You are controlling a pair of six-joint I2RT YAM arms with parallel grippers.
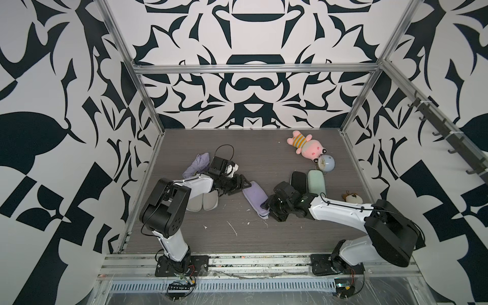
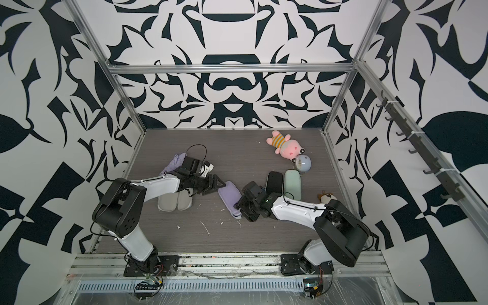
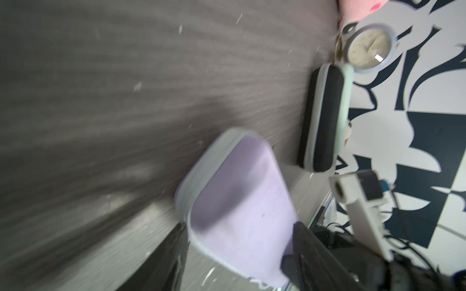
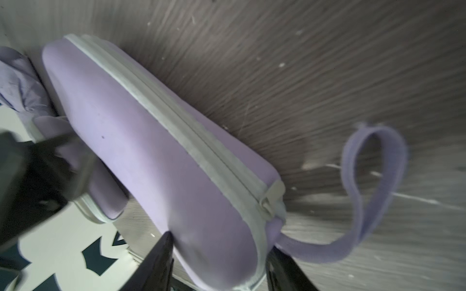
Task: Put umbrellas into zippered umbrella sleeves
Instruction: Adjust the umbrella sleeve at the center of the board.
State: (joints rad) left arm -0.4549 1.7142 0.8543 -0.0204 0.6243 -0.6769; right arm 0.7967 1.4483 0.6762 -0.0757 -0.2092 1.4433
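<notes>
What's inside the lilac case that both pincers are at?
Hidden: the lilac case is zipped shut. Only its outside, grey zipper and lilac wrist strap show.

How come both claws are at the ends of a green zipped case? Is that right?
No, it's lilac, not green. Both wrist views show the left gripper and right gripper at the ends of the lilac case.
</notes>
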